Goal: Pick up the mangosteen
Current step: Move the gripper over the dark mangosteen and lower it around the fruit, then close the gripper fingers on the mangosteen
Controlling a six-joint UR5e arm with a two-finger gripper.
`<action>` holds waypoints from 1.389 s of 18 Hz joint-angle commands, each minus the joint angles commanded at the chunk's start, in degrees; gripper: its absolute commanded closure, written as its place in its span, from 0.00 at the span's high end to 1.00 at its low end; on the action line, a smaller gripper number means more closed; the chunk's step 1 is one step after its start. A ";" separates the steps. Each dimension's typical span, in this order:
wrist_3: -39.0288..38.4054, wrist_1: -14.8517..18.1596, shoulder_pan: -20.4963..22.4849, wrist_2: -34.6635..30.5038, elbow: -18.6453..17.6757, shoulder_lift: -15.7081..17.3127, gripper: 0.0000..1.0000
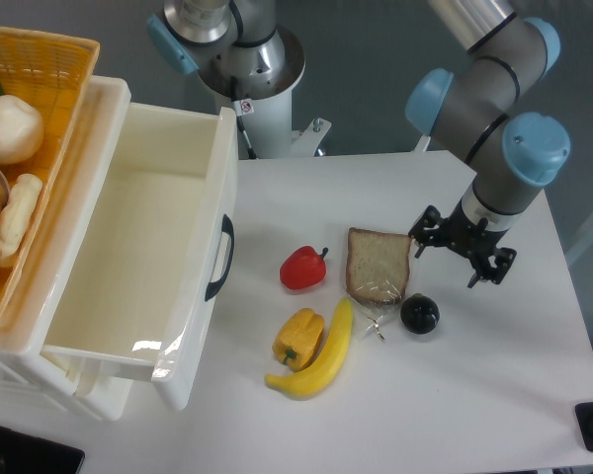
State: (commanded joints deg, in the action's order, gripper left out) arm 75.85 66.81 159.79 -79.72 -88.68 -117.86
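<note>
Mangosteen [419,313] — below-left of hand [454,259]

A: What colours lie on the white table [494,395]?

B: A glossy near-black mangosteen [419,314] on the right, a red pepper [302,268], a yellow pepper [298,338], a yellow banana [319,357], and a brown bread slice [379,265] in clear wrap.

A: And on the left?

B: A white bin [128,267] with a dark handle, and an orange-yellow woven basket [49,69] holding pale cream pieces and something green.

A: The arm?

B: Grey links with light blue caps; its gripper [465,247] is black.
</note>
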 joint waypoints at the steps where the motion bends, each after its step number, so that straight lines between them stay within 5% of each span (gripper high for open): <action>1: -0.09 -1.66 -0.17 0.17 0.00 -0.53 1.00; 18: -2.11 -5.90 -3.16 0.26 1.41 -6.16 0.99; 25: -1.85 -5.99 -3.16 0.18 1.50 -6.77 0.80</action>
State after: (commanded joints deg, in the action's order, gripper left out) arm 74.00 60.82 156.62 -79.54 -87.19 -124.63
